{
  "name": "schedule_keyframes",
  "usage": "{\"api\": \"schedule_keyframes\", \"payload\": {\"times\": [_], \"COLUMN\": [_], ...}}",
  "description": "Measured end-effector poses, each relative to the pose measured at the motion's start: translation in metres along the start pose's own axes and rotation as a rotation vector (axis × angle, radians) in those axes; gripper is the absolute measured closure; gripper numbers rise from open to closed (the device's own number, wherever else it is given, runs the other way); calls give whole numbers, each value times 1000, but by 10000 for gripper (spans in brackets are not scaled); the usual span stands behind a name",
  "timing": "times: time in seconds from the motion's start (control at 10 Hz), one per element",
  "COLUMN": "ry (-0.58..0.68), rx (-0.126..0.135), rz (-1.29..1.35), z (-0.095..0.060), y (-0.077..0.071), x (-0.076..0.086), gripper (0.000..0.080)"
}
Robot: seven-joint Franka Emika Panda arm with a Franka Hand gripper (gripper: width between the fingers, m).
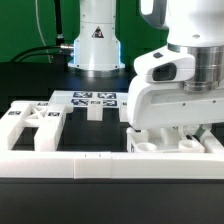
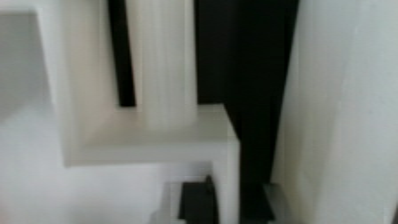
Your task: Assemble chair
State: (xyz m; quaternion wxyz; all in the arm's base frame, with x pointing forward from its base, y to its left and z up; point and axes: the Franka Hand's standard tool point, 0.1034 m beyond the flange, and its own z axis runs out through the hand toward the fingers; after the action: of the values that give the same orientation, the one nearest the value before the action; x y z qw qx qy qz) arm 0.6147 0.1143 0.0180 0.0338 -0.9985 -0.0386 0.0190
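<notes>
While half-hidden under the end effector [image 1: 172, 132], white, blocky, slotted chair pieces [image 1: 150, 146].

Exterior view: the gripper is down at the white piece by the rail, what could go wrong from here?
The gripper sits low over the chair piece with round holes, close beside the border rail; pulling away could drag or jam the piece against it. The wrist view shows blurred white surfaces and only the tips of the dark fingers, so a finger snagged on the piece might go unnoticed.

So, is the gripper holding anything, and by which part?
Most likely the chair piece with round holes, by a thin edge. The gripper is down among the chair pieces by the border rail, fingertips just visible; wrist view blurred.
</notes>
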Motion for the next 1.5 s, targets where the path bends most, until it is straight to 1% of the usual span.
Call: {"api": "schedule_keyframes", "payload": {"times": [0.1, 0.2, 0.3, 0.4, 0.5, 0.6, 0.7, 0.8, 1.0, 1.1, 1.2, 1.3, 1.5], "ry": [12, 23, 23, 32, 33, 25, 36, 43, 37, 36, 38, 36, 35], "rx": [1, 11, 18, 18, 14, 8, 3, -2, -1, -1, 8, 1, -8], "rz": [2, 7, 12, 14, 16, 18, 21, 25, 23, 19, 30, 45, 29], "z": [-11, -25, -40, -50, -56, -59, -55, -49, -50, -48, -41, -34, -23], "y": [3, 6, 9, 11, 13, 17, 19, 23, 22, 25, 39, 49, 55], "x": [3, 6, 7, 7, -3, -22, -36, -50, -49, -51, -63, -78, -103], "gripper": [703, 500, 365, 365, 215, 164, 154, 154, 151, 151, 151, 151, 151]}}
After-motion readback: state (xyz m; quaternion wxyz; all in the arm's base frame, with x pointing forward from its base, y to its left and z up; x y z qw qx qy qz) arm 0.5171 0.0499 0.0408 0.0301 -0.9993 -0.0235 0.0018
